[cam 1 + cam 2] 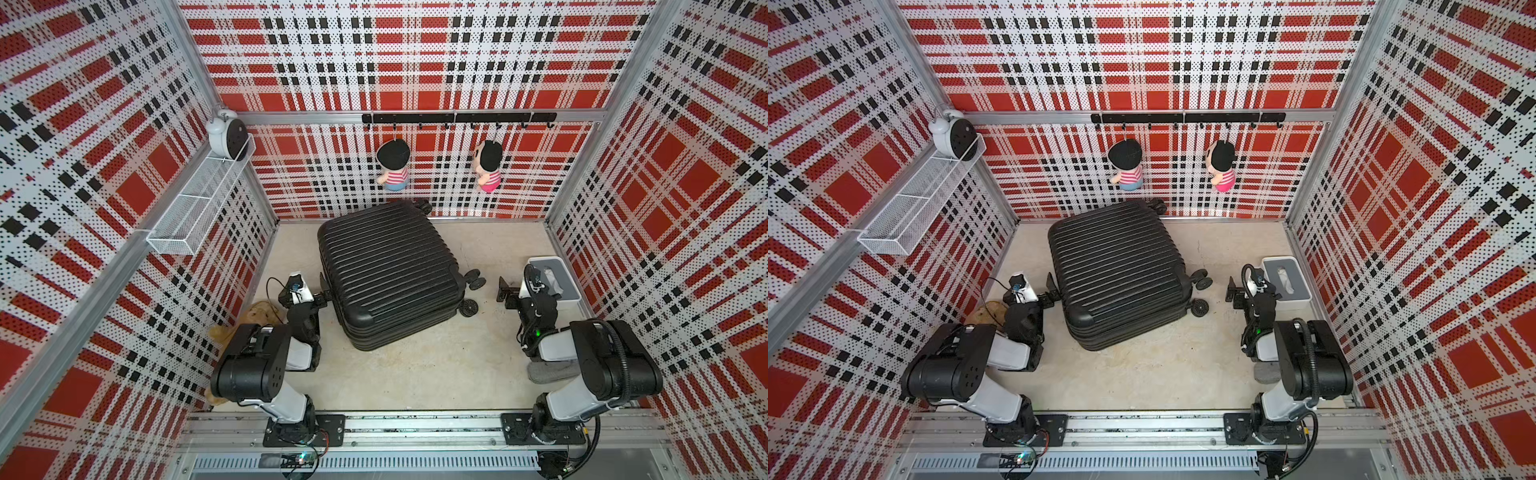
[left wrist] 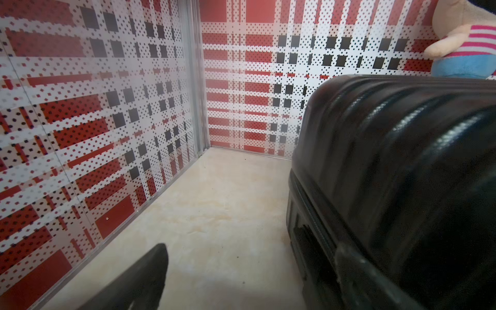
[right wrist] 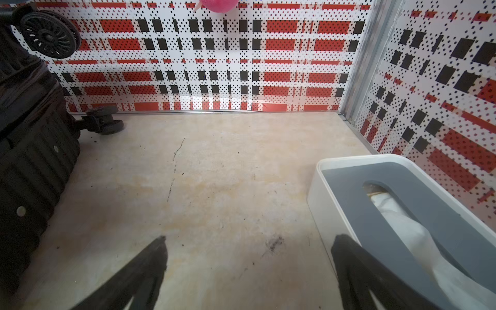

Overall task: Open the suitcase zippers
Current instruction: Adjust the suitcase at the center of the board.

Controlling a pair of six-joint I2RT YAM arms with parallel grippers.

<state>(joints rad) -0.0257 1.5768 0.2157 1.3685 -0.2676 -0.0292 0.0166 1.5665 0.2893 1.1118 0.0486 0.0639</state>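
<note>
Suitcase (image 1: 390, 274) lies flat and closed, centre of both top views, skewed on the desk (image 1: 415, 374). Its upper corner sits near the back wall. Zippers (image 2: 312, 212): the track shows at lower right of the left wrist view, along the side seam. No pull is found in any view.

Left gripper (image 1: 325, 291): jaws wide apart, nothing held, at the case's left side; touching or just clear, cannot tell. Right gripper (image 1: 503, 291): jaws wide apart, empty, over bare desk between the caster wheels (image 1: 476, 280) and the white-and-grey box (image 3: 357, 157).

Risks, as judged:
- Pull unseen, so the jaws may close on shell or track instead.
- A sideways tug could slide the unbraced case rather than run the slider.
- One right finger sits just beside the box and could knock it.

Room: open desk at lower centre; narrow strip between case and left wall; tight along the upper edge.
</note>
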